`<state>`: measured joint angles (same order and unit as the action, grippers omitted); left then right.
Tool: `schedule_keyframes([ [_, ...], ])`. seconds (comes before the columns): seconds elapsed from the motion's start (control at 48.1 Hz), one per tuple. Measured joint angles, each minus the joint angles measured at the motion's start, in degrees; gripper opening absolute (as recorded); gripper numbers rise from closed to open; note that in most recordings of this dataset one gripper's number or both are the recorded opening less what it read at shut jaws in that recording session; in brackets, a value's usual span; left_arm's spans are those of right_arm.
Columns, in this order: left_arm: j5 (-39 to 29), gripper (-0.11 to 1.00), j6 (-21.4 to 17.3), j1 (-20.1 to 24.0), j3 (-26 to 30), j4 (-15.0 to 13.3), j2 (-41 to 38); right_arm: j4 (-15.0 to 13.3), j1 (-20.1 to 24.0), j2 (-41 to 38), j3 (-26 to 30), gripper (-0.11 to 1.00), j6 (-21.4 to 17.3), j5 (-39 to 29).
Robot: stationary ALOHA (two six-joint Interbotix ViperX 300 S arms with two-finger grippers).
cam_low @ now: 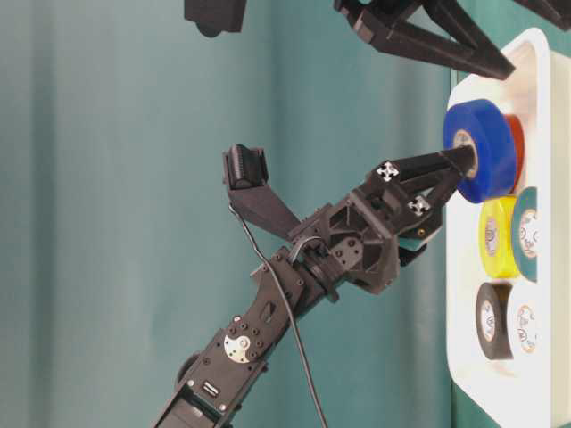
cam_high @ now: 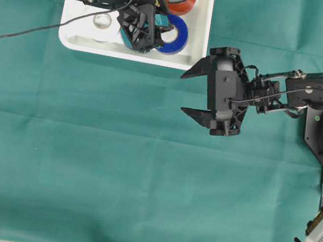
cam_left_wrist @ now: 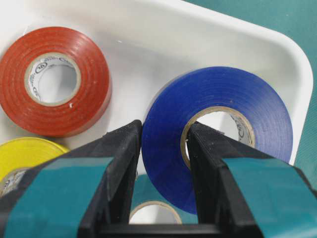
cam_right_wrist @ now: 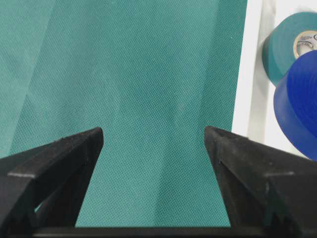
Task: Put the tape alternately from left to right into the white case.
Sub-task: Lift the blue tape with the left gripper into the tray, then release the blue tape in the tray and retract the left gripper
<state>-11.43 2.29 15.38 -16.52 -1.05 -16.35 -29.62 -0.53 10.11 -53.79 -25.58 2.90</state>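
The white case (cam_high: 203,23) lies on the green cloth (cam_high: 114,150) covering the counter, at the far edge in the overhead view. All six rolls sit within its rim. In the table-level view the red-orange roll (cam_low: 514,152) lies behind the blue roll (cam_low: 477,150), the yellow roll (cam_low: 496,236) and teal roll (cam_low: 526,234) come next along the case, and the black roll (cam_low: 492,320) and white roll (cam_low: 526,328) lie at the end farthest from the blue one. The left arm reaches over the case and hides much of it from overhead, where only the red-orange, blue, white and part of the teal roll show clearly.

The left hand (cam_left_wrist: 164,144) is nearly pressed together, pinching the blue roll: one finger (cam_left_wrist: 210,148) stands inside the pale core, the other against the outer face, with the wall of the roll between them. The roll lies slightly tilted over the end of the case next to the red-orange roll, partly over the teal roll.

The right hand (cam_high: 192,92) hangs over bare cloth just outside the case's near rim, its fingers spread wide and holding nothing. A black cable (cam_high: 34,30) runs from the left arm across the cloth.
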Motion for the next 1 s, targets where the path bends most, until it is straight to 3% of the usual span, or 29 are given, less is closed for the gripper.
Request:
schedule_keyframes([
  [0.104,-0.1,0.32,-0.1,0.0,0.0,0.0,0.0,0.0,0.0,0.0,0.0,0.87,0.0,0.0],
  [0.27,0.0,0.8,-0.1,0.0,0.0,0.0,0.0,0.0,0.0,0.0,0.0,0.87,0.0,0.0],
  [0.374,0.0,0.98,-0.1,0.0,0.0,0.1,0.0,0.0,0.0,0.0,0.0,0.87,0.0,0.0],
  [0.998,-0.2,1.0,-0.2,-0.1,-0.4,0.0,0.2,0.0,-0.1,0.0,0.0,0.87,0.0,0.0],
])
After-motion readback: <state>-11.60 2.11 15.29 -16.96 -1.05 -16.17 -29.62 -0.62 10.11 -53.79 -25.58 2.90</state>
